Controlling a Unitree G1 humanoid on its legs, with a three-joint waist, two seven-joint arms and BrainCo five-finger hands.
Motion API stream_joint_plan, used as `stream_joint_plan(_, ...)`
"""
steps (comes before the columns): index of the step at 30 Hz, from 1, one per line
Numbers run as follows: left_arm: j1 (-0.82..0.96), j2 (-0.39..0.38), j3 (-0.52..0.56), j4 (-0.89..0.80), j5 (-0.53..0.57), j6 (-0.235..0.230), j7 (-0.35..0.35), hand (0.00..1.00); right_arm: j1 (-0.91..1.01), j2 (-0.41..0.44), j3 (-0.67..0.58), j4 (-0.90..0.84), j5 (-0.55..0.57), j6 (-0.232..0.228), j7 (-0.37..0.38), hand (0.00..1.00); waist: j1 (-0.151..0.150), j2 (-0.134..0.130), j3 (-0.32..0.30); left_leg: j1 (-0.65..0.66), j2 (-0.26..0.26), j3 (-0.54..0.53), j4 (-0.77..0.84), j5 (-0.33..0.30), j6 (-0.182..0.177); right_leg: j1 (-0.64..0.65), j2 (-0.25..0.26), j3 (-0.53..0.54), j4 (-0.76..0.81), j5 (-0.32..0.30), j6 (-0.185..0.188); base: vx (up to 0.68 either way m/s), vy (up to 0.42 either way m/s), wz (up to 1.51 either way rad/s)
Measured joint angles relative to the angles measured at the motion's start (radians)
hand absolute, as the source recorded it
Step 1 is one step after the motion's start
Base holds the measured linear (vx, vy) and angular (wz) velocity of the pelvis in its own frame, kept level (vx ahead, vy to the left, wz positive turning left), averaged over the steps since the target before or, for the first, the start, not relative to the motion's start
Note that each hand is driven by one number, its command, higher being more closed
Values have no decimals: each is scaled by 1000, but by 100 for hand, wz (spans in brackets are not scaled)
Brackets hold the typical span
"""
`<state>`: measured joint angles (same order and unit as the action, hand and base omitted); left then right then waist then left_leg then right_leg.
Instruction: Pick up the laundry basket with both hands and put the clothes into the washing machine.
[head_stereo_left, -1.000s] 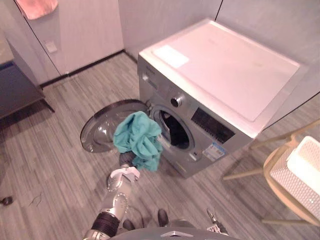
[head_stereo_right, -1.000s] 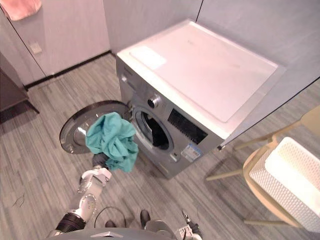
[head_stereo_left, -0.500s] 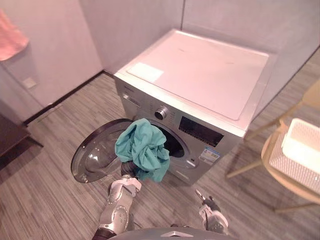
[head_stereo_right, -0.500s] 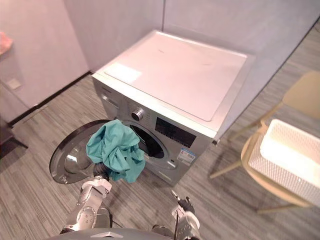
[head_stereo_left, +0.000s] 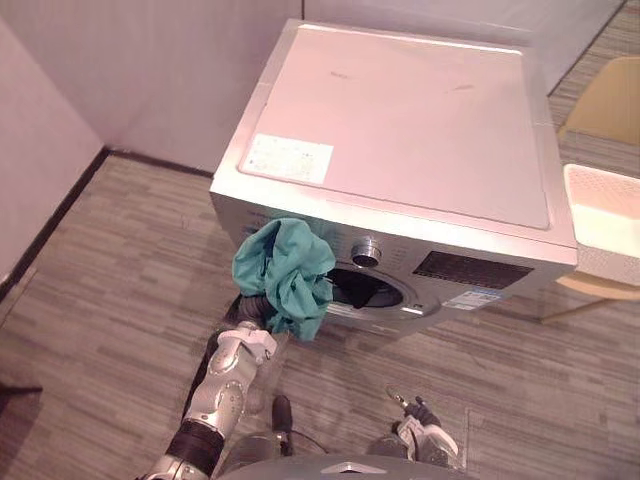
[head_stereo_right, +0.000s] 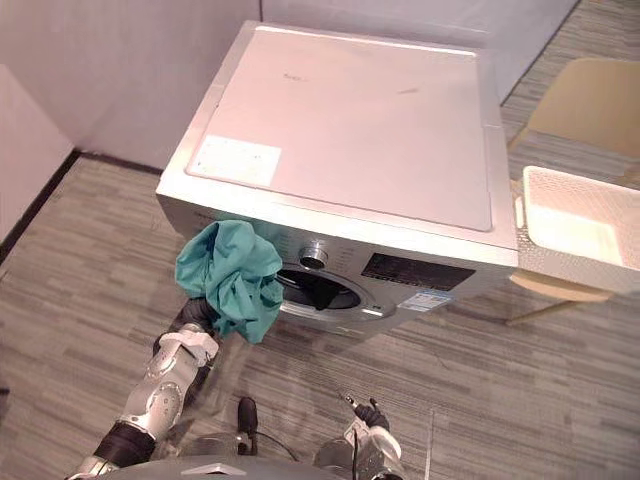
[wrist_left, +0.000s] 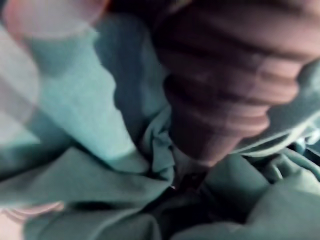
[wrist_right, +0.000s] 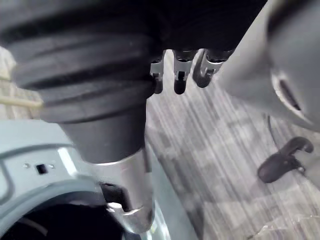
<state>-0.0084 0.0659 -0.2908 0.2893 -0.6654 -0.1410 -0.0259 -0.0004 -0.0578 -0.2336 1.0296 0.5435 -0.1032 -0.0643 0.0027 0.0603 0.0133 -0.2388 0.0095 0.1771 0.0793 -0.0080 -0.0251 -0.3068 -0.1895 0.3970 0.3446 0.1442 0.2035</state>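
A: Where is the clothing?

B: A teal garment (head_stereo_left: 285, 272) is bunched just left of the picture's middle. It is held up in front of the washing machine (head_stereo_left: 400, 120), against the left part of its front panel. Its right edge overlaps the left rim of the dark drum opening (head_stereo_left: 368, 290), and the round knob (head_stereo_left: 366, 250) sits just beside it.

A: So it is outside the drum?

B: Yes, the whole bundle hangs outside.

A: What carries it?

B: The left robot hand (head_stereo_left: 250, 307), on an arm rising from the lower left. Its dark cover shows under the cloth and the rest is buried in the folds. The left wrist view shows teal cloth all round the ribbed cover, and the hand is gripping the garment.

A: And the other one?

B: The right robot hand (head_stereo_left: 420, 428) is low at the bottom, right of centre, over the grey plank floor (head_stereo_left: 100, 280). Its fingers (wrist_right: 179, 80) hang loosely straight and hold nothing. It is well apart from the garment.

A: The basket?

B: The white mesh laundry basket (head_stereo_right: 570, 268) is at the right edge, just beside the machine's right side. A tan wooden chair (head_stereo_right: 590, 100) is behind it in the upper right. Neither robot hand touches the basket.
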Motion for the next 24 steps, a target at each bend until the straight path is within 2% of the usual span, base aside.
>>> stream_joint_plan(1, 17, 1, 10, 0, 0, -1, 0, 100, 0, -2, -12, -6, 0, -2, 1, 0, 1, 14, 8, 29, 24, 40, -14, -2, 3, -20, 37, -54, 40, -28, -21, 25, -6, -100)
stream_joint_plan(2, 30, 6, 22, 7, 0, -2, 0, 100, 2, -2, -17, -25, 0, -1, 3, 0, 5, 23, 13, 60, 44, 52, -37, -11, 19, -29, 81, -88, 46, -87, -38, 27, -36, -98)
stream_joint_plan(3, 34, 9, 28, 12, 0, -2, 0, 100, 4, -1, -17, -29, 0, -2, 6, 0, 5, 29, 16, 71, 53, 61, -44, -21, 34, -29, 106, -90, 37, -111, -38, 3, -82, -82)
stream_joint_plan(4, 32, 17, 40, 33, 0, -3, 0, 100, 8, -1, -18, -27, 0, -1, 15, 0, 1, 26, 19, 79, 56, 80, -59, -23, 50, -31, 136, -87, -4, -144, -44, -21, -129, -49)
stream_joint_plan(5, 30, 17, 50, 48, 0, -3, 0, 100, 16, -2, -25, -27, 0, -1, 20, 0, -5, 7, 18, 78, 52, 91, -61, -23, 50, -27, 150, -97, -74, -146, -54, -34, -141, -36)
stream_joint_plan(6, 30, 17, 51, 51, 0, -3, 0, 100, 23, -3, -26, -26, 0, -1, 21, 0, -6, -1, 21, 78, 48, 95, -61, -23, 48, -21, 152, -104, -114, -140, -62, -34, -220, -7)
stream_joint_plan(7, 30, 18, 50, 54, 0, -3, -1, 100, 38, -2, -26, -21, 0, -1, 20, 0, -14, -26, 27, 81, 24, 94, -66, -19, 36, 0, 144, -107, -179, -110, -67, -13, -253, 5)
stream_joint_plan(8, 31, 15, 45, 59, 0, -3, -1, 100, 51, -3, -43, -7, 0, -1, 20, 0, -14, -51, 25, 86, -6, 92, -86, -10, 25, 14, 117, -108, -204, -183, -81, -10, -259, 11)
stream_joint_plan(9, 26, 14, 43, 68, 0, -3, -2, 100, 50, -9, -61, 6, 0, -1, 20, 0, -13, -48, 26, 86, -11, 90, -103, 2, 23, 8, 110, -111, -210, -200, -93, -9, -230, 12)
stream_joint_plan(10, 21, -8, 31, 87, 0, -2, -1, 100, 54, -23, -94, 13, 0, 0, 19, 0, -16, -26, 31, 94, -5, 50, -149, 41, 15, -1, 122, -131, -209, -194, -97, -20, -213, 19)
stream_joint_plan(11, 19, -21, 9, 99, 0, 1, -3, 100, 61, -32, -111, 24, 0, 1, 19, 0, -20, -6, 34, 104, 10, 22, -164, 44, 5, 13, 136, -149, -213, -187, -106, -21, -212, 22)
stream_joint_plan(12, 19, -27, 2, 107, 0, 3, -5, 100, 67, -37, -117, 34, 0, 0, 20, 0, -21, -1, 32, 112, 19, 13, -164, 44, 0, 27, 143, -160, -218, -185, -109, -2, -149, 23)
stream_joint_plan(14, 24, -30, 3, 121, 0, 3, -6, 100, 89, -37, -128, 52, -1, 0, 20, 0, -21, -11, 27, 144, 45, -17, -164, 41, -21, 84, 162, -197, -243, -181, -116, 16, -149, 33)
stream_joint_plan(16, 22, -24, 8, 121, 0, 2, -7, 100, 90, -33, -124, 51, -1, 0, 21, 0, -19, -15, 23, 143, 56, -34, -164, 44, -27, 99, 167, -216, -262, -173, -128, 3, -120, 29)
stream_joint_plan(18, 36, -8, 10, 124, 0, 3, -13, 100, 90, -28, -105, 51, -1, -1, 33, 0, -10, -33, 26, 130, 68, -43, -147, 43, -36, 102, 177, -226, -268, -171, -138, 5, -89, 20)
stream_joint_plan(19, 41, -7, 10, 125, 0, 4, -13, 100, 90, -23, -91, 51, -1, -1, 34, 0, -12, -39, 30, 112, 70, -50, -109, 26, -37, 102, 177, -233, -257, -178, -145, 14, -72, 31)
stream_joint_plan(21, 57, -2, 9, 125, 0, 15, -14, 100, 90, -8, -84, 56, -1, 1, 35, 0, -12, -50, 59, 22, 90, -96, 146, -71, -44, 107, 185, -266, -159, -231, -154, 24, -58, 45)
stream_joint_plan(24, 68, -8, 4, 102, 0, 20, -17, 100, 82, -16, -61, 38, -1, -2, 33, 0, 4, -59, 100, -58, 106, -100, 394, -111, -31, 103, 191, -293, -26, -299, -164, -42, -65, 30)
